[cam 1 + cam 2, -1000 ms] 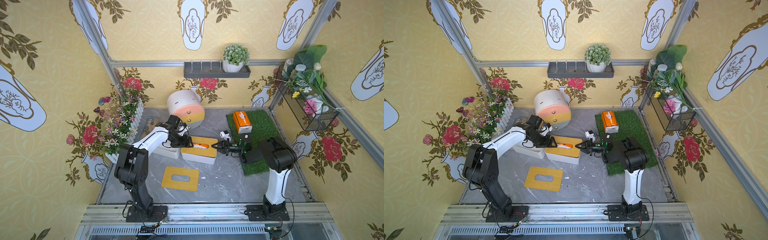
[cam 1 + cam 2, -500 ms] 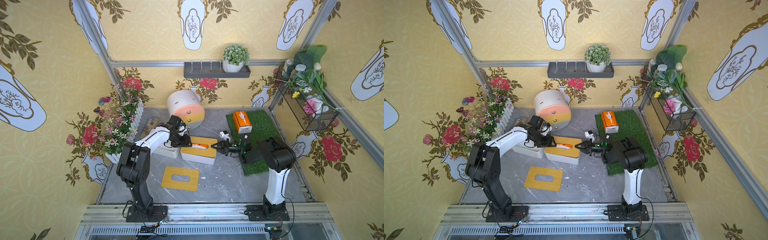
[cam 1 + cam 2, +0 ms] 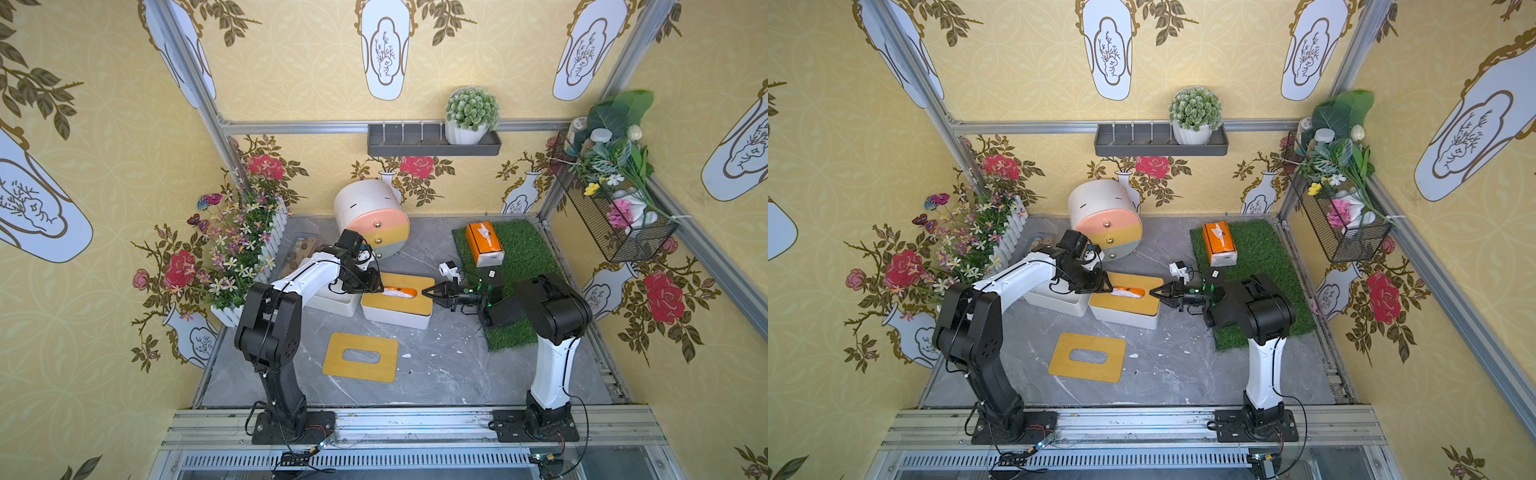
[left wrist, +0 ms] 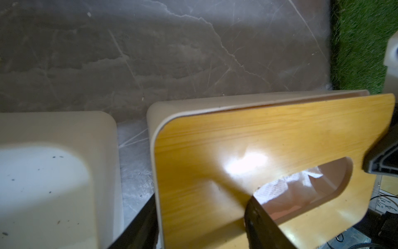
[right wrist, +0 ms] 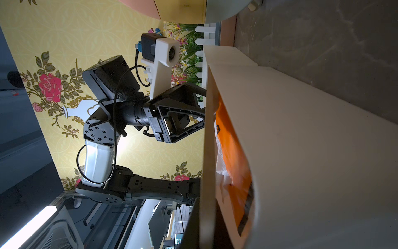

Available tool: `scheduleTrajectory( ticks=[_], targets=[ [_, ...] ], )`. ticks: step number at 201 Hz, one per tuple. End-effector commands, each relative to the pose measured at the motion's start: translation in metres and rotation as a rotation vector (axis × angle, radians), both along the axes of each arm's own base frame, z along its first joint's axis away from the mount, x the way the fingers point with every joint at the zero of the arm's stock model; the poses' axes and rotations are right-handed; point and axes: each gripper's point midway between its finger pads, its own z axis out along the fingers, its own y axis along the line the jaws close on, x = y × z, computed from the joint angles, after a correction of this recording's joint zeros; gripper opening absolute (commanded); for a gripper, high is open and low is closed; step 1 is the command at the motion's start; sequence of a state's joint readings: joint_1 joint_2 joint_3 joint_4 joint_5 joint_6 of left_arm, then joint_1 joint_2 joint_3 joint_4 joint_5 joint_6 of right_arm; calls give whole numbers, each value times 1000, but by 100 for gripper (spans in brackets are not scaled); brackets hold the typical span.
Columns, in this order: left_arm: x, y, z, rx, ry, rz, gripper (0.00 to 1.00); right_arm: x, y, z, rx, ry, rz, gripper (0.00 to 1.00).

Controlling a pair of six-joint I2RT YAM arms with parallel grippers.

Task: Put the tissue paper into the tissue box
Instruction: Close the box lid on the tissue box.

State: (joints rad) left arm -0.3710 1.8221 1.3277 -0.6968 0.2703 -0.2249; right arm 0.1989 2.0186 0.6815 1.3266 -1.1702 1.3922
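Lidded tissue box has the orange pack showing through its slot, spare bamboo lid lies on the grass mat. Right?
Not quite. The spare bamboo lid lies on the grey marble tabletop, not the grass mat; both top views show it. Rest holds.

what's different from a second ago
The left gripper edged slightly toward the tissue pack in the slot of the tissue box. It closed on the left end of the box and its lid; nothing released. The right gripper, shut at the lid's edge, the box and the spare lid stayed put.
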Motion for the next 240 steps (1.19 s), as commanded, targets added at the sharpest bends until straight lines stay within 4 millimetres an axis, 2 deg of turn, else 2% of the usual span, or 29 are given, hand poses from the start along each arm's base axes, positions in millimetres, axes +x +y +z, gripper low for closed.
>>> scheduleTrajectory(
  ticks=[1,16,61,131,240],
  targets=[
    [-17,5,-17,44,75,-28,26,-4,5,2,3,-8,27,0],
    [-17,6,-18,44,76,-28,23,-3,3,3,4,-9,22,1],
    [-17,6,-18,48,80,-33,15,-1,-3,9,3,-22,12,17],
    [-17,8,-19,60,83,-33,7,2,-15,18,2,-38,-6,36],
    [-17,8,-18,65,83,-32,4,-1,-46,23,-75,-78,-54,48]
  ],
)
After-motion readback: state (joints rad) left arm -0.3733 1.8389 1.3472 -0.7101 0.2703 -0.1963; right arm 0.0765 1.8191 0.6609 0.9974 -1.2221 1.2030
